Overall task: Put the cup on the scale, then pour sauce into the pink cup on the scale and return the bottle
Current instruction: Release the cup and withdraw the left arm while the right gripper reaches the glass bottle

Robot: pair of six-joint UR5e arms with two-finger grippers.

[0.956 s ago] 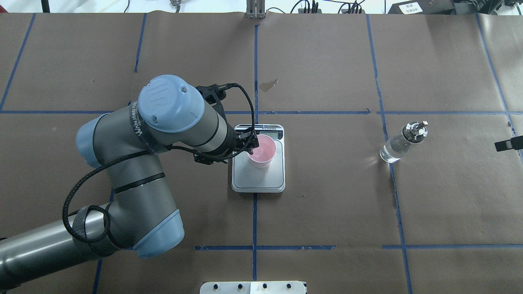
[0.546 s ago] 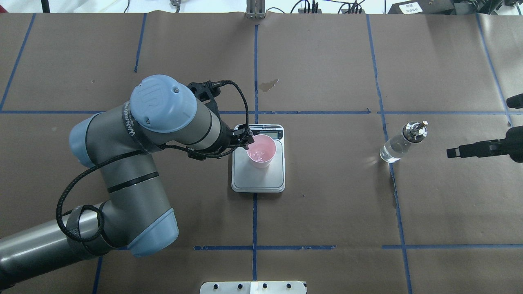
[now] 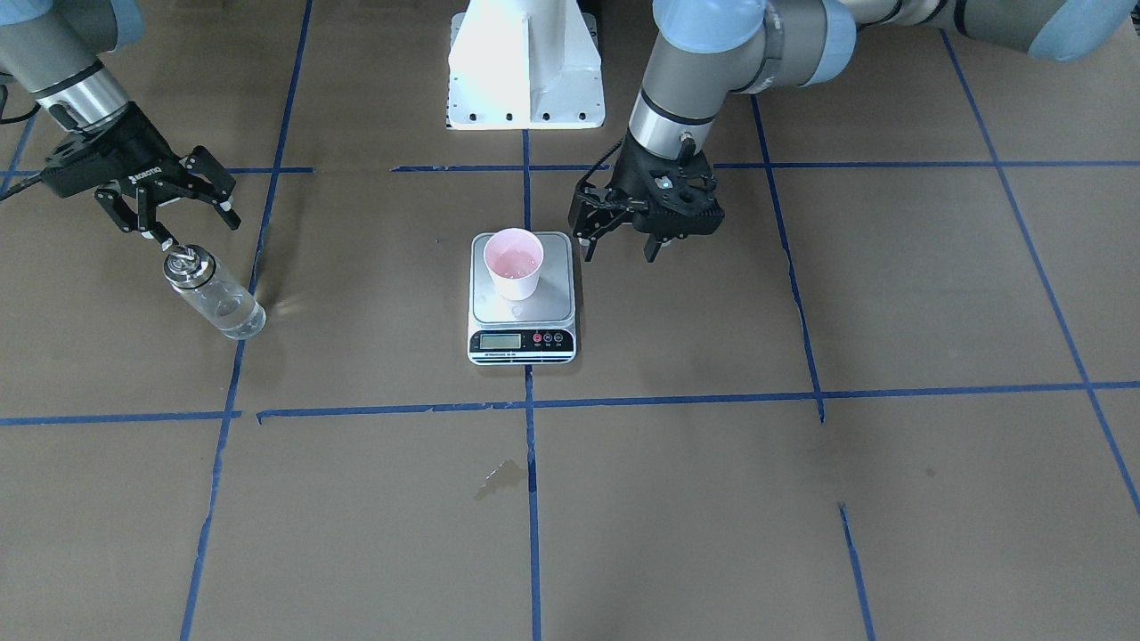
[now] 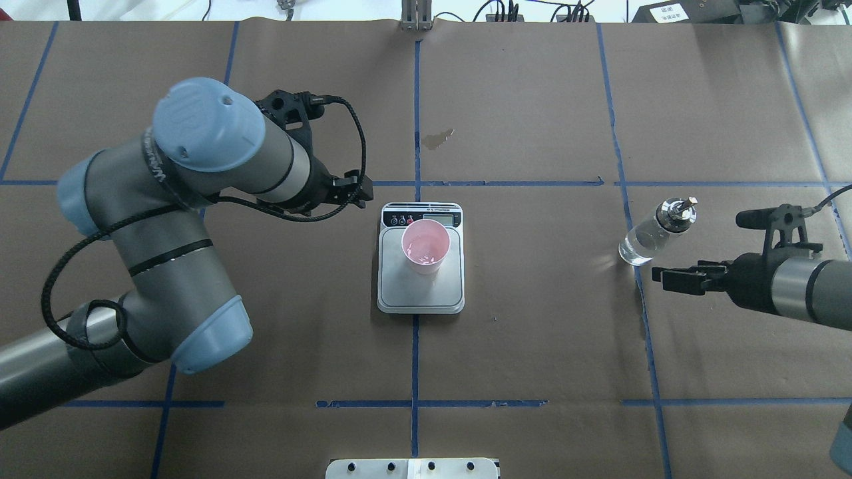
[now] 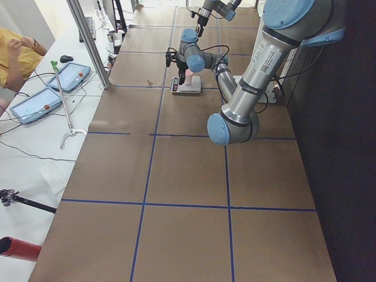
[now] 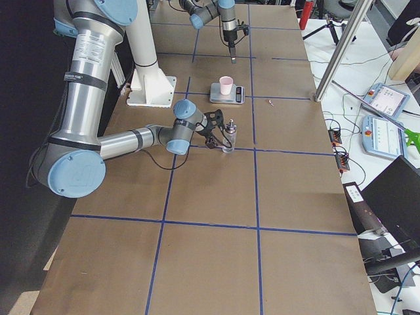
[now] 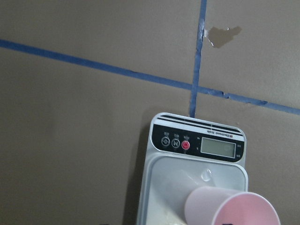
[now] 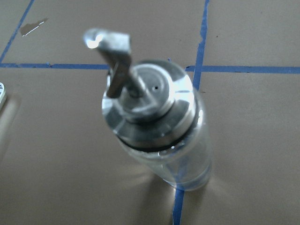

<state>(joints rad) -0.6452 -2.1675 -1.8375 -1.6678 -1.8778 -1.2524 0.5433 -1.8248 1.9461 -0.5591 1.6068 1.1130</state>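
The pink cup [image 4: 426,245] stands upright on the steel plate of the scale [image 4: 421,296] at the table's middle, untouched; the left wrist view shows the cup [image 7: 232,208] and the scale [image 7: 197,143] from above. My left gripper [image 3: 618,254] hangs open and empty beside the scale [image 3: 521,343], clear of the cup [image 3: 514,261]. The glass bottle [image 4: 655,233] with clear sauce [image 3: 227,312] stands far right. My right gripper [image 3: 198,227] is open just behind the bottle's [image 3: 209,294] metal spout, not touching it. The bottle [image 8: 154,126] fills the right wrist view.
Brown paper with blue tape lines covers the table. A small stain [image 4: 437,138] lies beyond the scale. The white robot pedestal [image 3: 525,62] stands at the near edge. A side bench with tablets [image 5: 44,100] and a seated person [image 5: 14,50] is off the far edge.
My left gripper has let go of the cup and drawn back to the left of the scale. My right arm has come in from the right edge up to the bottle.
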